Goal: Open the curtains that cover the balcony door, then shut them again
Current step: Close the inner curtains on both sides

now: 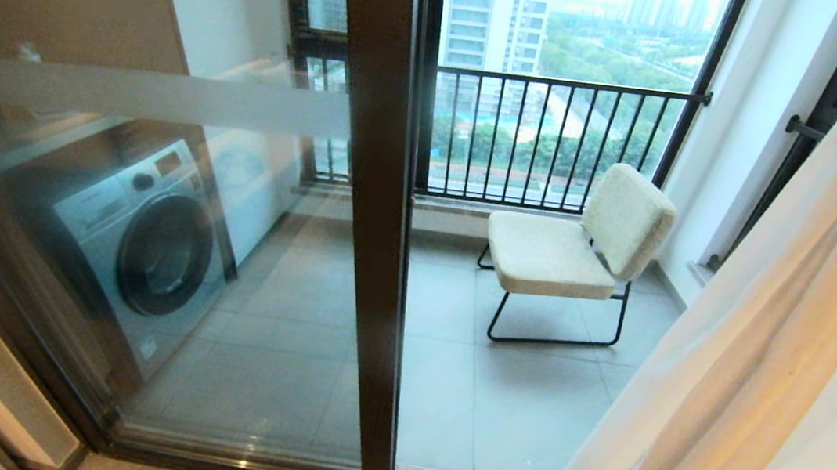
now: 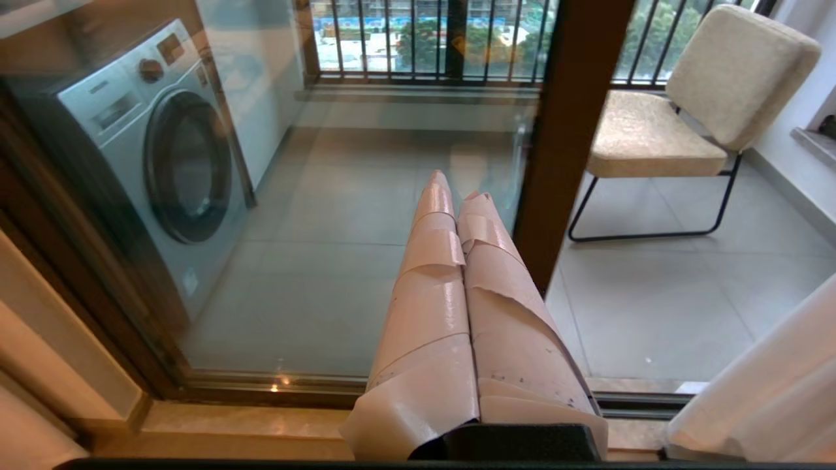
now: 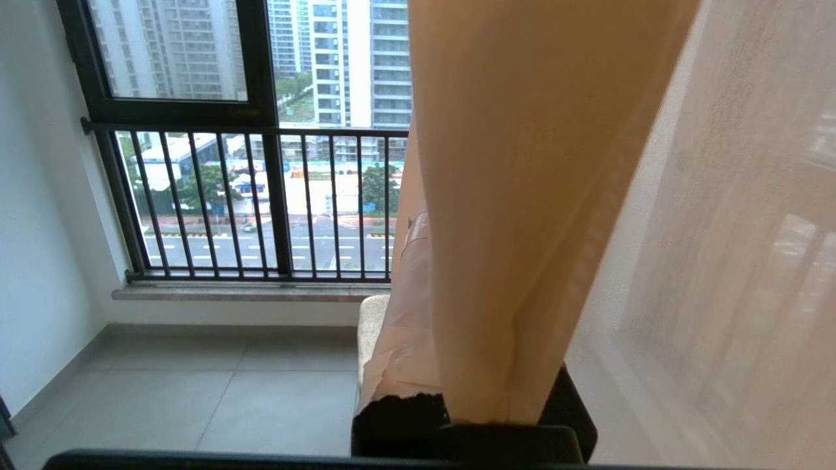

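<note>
right tool (image 3: 424,274), its tape-wrapped fingers clenched on a fold of the heavy cream-beige woven curtain (image 3: 516,196), sits up at the right side of the doorway, with the fabric draped over it and hiding most of one finger. beside that fold hangs the thin see-through white sheer (image 3: 731,248), through which daylight shows. in the head view the gathered curtains fill the right edge of the scene, leaving the balcony door (image 1: 370,206), tall glass in a thick dark brown frame with a frosted band across the pane, uncovered.

left tool (image 2: 457,202) points toward the lower part of the glass, its two pink-taped fingers pressed together and clenched on nothing, apart from any fabric.

beyond the glass, on the grey tiled balcony floor (image 1: 440,395), a silver front-loading washing machine (image 1: 146,243) stands at the left side and a cream cushioned chair on thin black metal legs (image 1: 574,249) stands near the black bar railing (image 1: 555,140).
</note>
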You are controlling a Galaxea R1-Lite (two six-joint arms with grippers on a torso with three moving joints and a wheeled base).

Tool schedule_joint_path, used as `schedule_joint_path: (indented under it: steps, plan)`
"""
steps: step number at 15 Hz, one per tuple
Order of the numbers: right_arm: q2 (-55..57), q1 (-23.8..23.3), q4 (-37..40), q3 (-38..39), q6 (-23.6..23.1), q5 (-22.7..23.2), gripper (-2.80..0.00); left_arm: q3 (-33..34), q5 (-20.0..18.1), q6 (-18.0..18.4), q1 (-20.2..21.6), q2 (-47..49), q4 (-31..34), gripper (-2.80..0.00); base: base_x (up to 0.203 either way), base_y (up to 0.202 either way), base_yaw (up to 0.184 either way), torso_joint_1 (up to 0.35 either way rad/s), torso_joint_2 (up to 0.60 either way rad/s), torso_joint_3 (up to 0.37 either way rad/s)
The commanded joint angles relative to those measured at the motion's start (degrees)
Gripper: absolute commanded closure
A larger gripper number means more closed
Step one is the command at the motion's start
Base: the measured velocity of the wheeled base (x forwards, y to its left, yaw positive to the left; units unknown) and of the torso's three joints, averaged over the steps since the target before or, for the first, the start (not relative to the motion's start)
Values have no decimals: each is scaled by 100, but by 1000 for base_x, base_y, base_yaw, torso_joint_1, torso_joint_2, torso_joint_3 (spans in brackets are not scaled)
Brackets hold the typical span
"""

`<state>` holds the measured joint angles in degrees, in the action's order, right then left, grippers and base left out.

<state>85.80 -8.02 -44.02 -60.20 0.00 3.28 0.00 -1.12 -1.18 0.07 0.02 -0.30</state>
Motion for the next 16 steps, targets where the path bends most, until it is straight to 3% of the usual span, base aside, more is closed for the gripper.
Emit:
schedule_joint_path:
  steps: [1, 16]
  plan:
    - [7, -6, -28, -1, 0, 6, 0, 0, -2, -5, 1, -2, -5, 0, 0, 189, 0, 6, 1, 2]
    - [-2, 2, -36, 0, 0, 6, 0, 0, -2, 4, 1, -2, 4, 0, 0, 191, 1, 3, 2, 2]
